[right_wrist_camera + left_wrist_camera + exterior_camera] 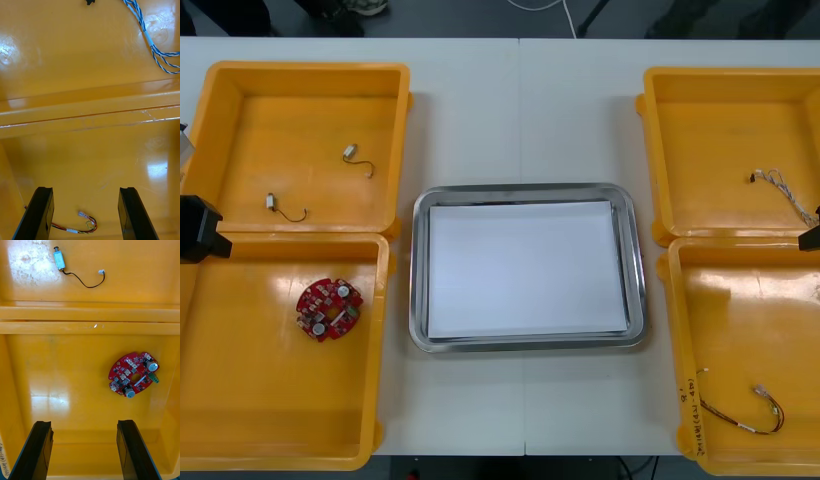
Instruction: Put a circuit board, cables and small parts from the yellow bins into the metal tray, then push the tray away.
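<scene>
The metal tray (pixel 420 270) sits in the middle of the desk (pixel 520 110), between the bins, with only its white lining inside. The round red circuit board (pixel 329 309) lies flat on the floor of the near left bin (pixel 240 400), towards the side nearest the tray. In the far left bin (pixel 300 110) lie two small metal parts (pixel 350 152), well apart, each trailing a thin black wire. The far right bin (pixel 710 150) holds the twisted blue and white cable (pixel 785 190) by its outer wall. The red and yellow cable (pixel 755 410) curls in the near corner of the near right bin (pixel 740 330).

The left pincer (pixel 84 423) hangs over the near left bin at the desk's left edge, fingers spread and holding nothing. The board lies beyond them, untouched. The right pincer (pixel 85 189) hangs over the near right bin at the right edge, also spread and holding nothing, and the red and yellow cable on the bin floor shows in the gap between its fingers
</scene>
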Available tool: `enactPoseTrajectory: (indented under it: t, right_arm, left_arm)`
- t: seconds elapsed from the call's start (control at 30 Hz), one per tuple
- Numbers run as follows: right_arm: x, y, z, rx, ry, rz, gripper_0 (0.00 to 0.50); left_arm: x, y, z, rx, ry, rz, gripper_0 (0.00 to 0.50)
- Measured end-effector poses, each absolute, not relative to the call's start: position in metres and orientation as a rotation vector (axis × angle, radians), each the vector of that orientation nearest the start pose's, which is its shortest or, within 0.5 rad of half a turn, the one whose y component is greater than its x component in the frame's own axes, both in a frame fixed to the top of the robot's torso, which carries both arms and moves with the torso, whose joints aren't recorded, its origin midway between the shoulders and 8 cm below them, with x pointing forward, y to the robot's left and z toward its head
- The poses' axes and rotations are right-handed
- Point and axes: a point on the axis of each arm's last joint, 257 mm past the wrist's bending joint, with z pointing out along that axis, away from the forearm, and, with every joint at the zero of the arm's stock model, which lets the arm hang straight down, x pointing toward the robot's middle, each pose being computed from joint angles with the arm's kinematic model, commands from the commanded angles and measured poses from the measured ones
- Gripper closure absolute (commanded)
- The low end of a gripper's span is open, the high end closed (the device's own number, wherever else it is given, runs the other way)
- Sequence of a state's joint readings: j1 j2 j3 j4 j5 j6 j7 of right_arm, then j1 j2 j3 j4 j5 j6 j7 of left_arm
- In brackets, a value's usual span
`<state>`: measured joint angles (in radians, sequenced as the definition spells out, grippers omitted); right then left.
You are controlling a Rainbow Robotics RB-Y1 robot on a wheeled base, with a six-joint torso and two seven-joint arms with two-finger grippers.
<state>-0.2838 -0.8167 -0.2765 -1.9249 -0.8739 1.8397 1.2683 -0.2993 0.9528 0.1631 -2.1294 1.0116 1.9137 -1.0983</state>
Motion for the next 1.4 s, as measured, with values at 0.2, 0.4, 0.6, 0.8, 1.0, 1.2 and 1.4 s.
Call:
enactPoseTrajectory:
  t: [0.2, 0.4, 0.6, 0.8, 1.0, 1.2, 1.4]
  right_arm:
    - [0.4129, -0.3940, -0.1678, 0.165, 2.704, 0.082, 0.000]
    - [0.4129, -0.3940, -0.1678, 0.165, 2.704, 0.082, 0.000]
    - [0.4129, -0.3940, -0.1678, 0.165, 2.704, 0.082, 0.000]
    - [0.4129, -0.3940, -0.1678, 0.165, 2.704, 0.082, 0.000]
    - [0.4129, -0.3940, -0.1678, 0.165, 2.704, 0.082, 0.000]
    - [0.4129, -0.3940, -0.1678, 0.165, 2.704, 0.082, 0.000]
    - [0.4129, -0.3940, -0.1678, 0.165, 2.704, 0.082, 0.000]
  left_arm:
    - [0.3812, 0.3544, -0.1420, -0.005, 2.748, 0.009, 0.000]
    - [0.3812, 0.3544, -0.1420, -0.005, 2.748, 0.009, 0.000]
    - [0.3812, 0.3544, -0.1420, -0.005, 2.748, 0.009, 0.000]
    - [0.3812, 0.3544, -0.1420, -0.005, 2.748, 0.009, 0.000]
    - [0.3812, 0.3544, -0.1420, -0.005, 2.748, 0.009, 0.000]
    - [0.3812, 0.3544, -0.1420, -0.005, 2.748, 0.009, 0.000]
    - [0.3812, 0.3544, -0.1420, -0.005, 2.748, 0.009, 0.000]
